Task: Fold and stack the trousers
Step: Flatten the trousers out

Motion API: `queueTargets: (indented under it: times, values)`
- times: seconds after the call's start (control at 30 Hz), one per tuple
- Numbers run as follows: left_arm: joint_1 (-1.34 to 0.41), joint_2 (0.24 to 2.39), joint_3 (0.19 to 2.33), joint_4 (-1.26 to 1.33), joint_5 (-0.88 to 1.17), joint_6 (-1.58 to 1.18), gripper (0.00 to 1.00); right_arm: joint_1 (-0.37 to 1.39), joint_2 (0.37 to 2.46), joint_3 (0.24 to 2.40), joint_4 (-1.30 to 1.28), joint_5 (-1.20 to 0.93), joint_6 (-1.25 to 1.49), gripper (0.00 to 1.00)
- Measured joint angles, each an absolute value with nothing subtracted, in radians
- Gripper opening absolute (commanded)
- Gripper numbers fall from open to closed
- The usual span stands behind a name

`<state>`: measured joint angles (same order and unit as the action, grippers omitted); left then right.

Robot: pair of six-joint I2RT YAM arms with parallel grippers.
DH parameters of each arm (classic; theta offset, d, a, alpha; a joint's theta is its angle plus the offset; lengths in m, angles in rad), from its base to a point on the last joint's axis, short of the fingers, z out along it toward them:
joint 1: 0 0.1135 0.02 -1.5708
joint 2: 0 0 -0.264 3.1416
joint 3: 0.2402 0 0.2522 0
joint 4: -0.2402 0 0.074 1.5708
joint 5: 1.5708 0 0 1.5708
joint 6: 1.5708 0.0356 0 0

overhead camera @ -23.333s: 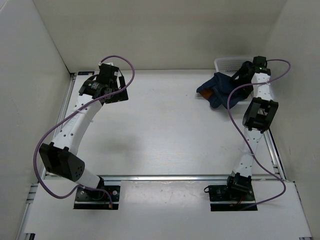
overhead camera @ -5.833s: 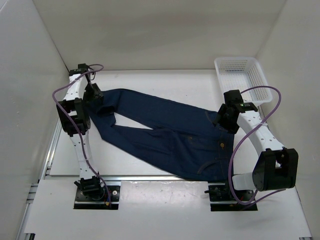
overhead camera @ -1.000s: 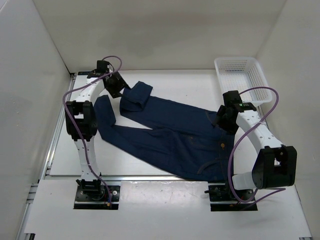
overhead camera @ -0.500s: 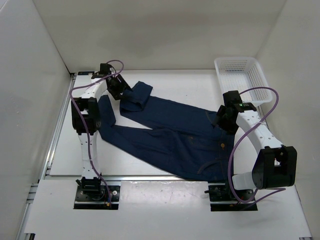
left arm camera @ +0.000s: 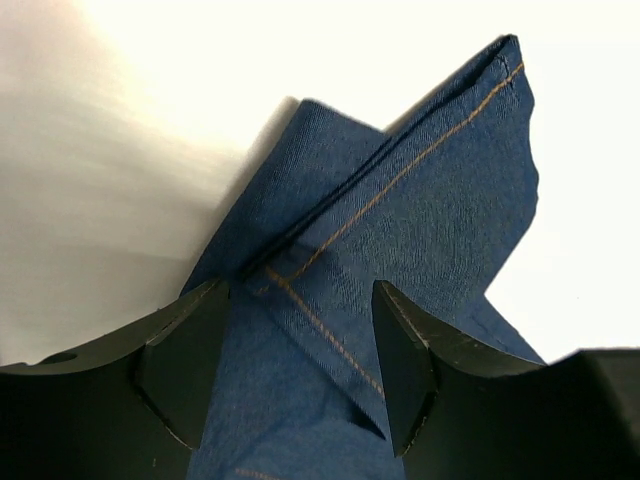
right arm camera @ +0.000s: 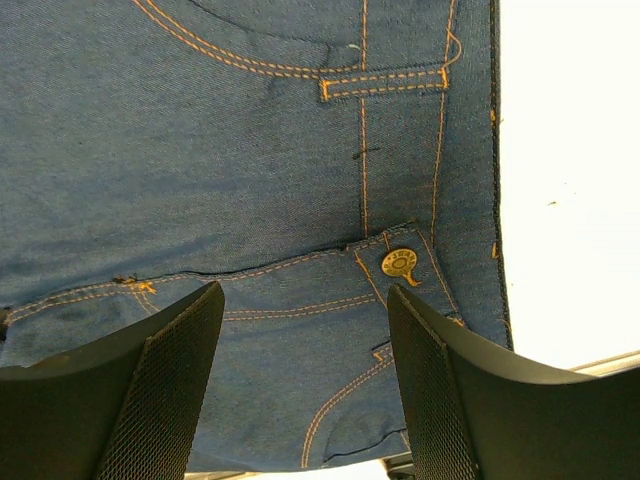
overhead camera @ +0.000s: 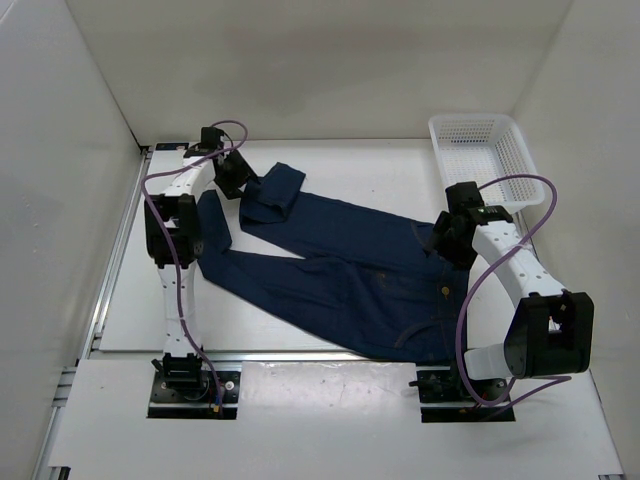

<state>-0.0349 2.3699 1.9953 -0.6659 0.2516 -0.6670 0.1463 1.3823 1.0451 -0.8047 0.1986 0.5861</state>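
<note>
Left gripper (left arm camera: 298, 325) hangs with jaws wide over the folded leg end of the trousers (overhead camera: 340, 265), pinching nothing. Right gripper (right arm camera: 305, 300), equally spread and empty-handed, hovers over the waist button (right arm camera: 400, 263). Trousers lie flat across the table (overhead camera: 340, 165).

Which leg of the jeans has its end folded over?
Both. The far leg, by the left gripper: its cuff is doubled back. The near leg has its end folded too, toward the back wall.
</note>
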Motion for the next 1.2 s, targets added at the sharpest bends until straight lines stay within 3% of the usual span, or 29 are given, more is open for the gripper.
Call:
queueTargets:
  times: [0.33,0.53,0.67,0.77,0.8,0.83,1.2]
  values:
    - [-0.046,2.424,2.046,-0.657,0.243,-0.662,0.66,0.146,1.385,1.032,-0.807,0.199,0.585,0.71]
    - [-0.056,2.434,2.056,-0.659,0.245,-0.654,0.41,0.146,1.401,1.032,-0.807,0.200,0.584,0.71]
    - [-0.063,2.434,2.056,-0.658,0.247,-0.648,0.40,0.146,1.404,1.032,-0.807,0.200,0.583,0.71]
    - [-0.064,2.434,2.056,-0.658,0.248,-0.646,0.25,0.146,1.409,1.032,-0.805,0.199,0.583,0.71]
    - [-0.064,2.434,2.056,-0.658,0.249,-0.644,0.14,0.146,1.411,1.032,-0.805,0.199,0.583,0.71]
    - [-0.065,2.434,2.056,-0.659,0.251,-0.645,0.10,0.146,1.412,1.032,-0.805,0.199,0.583,0.71]
    - [-0.064,2.418,2.065,-0.663,0.250,-0.625,0.10,0.146,1.414,1.032,-0.805,0.199,0.582,0.71]
